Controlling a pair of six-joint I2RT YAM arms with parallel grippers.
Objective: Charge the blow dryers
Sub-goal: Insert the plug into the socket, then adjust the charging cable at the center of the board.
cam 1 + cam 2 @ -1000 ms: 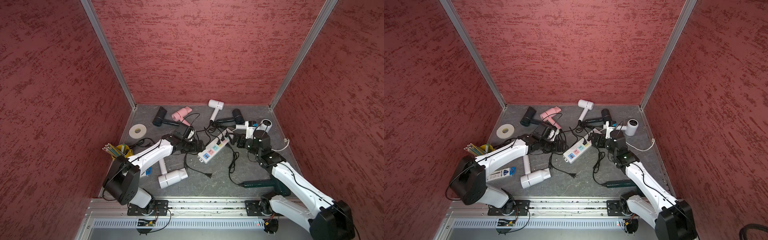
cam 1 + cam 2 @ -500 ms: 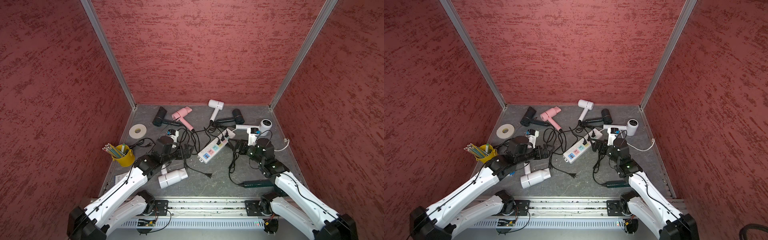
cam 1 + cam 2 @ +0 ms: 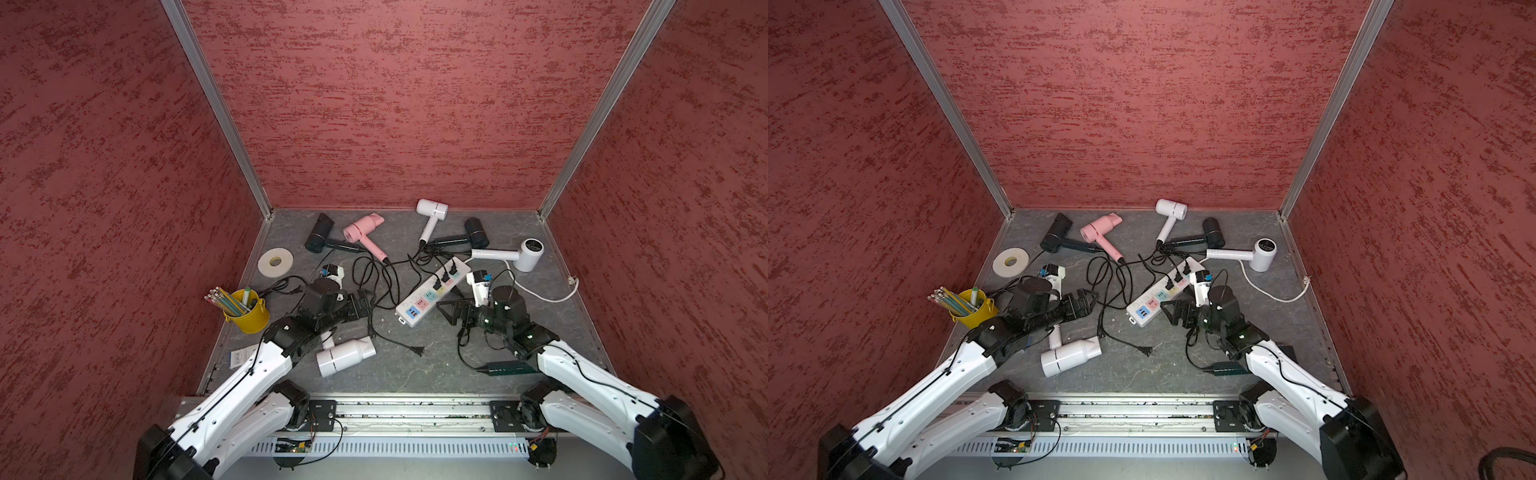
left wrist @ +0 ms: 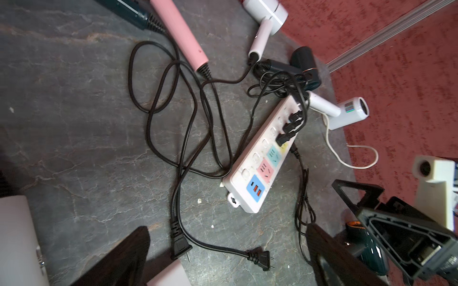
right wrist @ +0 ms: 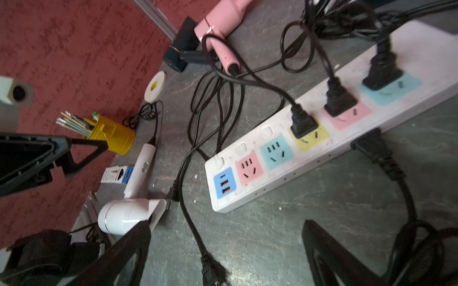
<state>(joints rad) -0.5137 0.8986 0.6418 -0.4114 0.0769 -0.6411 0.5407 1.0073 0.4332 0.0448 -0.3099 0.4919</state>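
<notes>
Several blow dryers lie on the grey floor: black [image 3: 319, 239], pink [image 3: 362, 227], white [image 3: 432, 210] and black [image 3: 476, 232] along the back, white [image 3: 528, 254] at the right, white [image 3: 345, 357] near the front, dark green [image 3: 509, 368] partly under my right arm. Three black plugs sit in the white power strip [image 3: 430, 293]. A loose plug [image 3: 417, 351] lies in front of it. My left gripper [image 3: 365, 305] is open over the cords. My right gripper [image 3: 451, 316] is open beside the strip's near end, the loose plug [image 5: 210, 270] on the floor between its fingers [image 5: 329, 255].
A yellow cup of pencils [image 3: 247, 311] and a tape roll [image 3: 275, 261] stand by the left wall. The strip's white cord [image 3: 540, 293] loops toward the right wall. A small white and blue box [image 5: 116, 174] lies near the front left. Black cords tangle mid-floor.
The left gripper has shifted left, and the right one has drawn back toward the front. The left arm has raised its gripper a little. The right gripper has shifted left to the strip's near end.
</notes>
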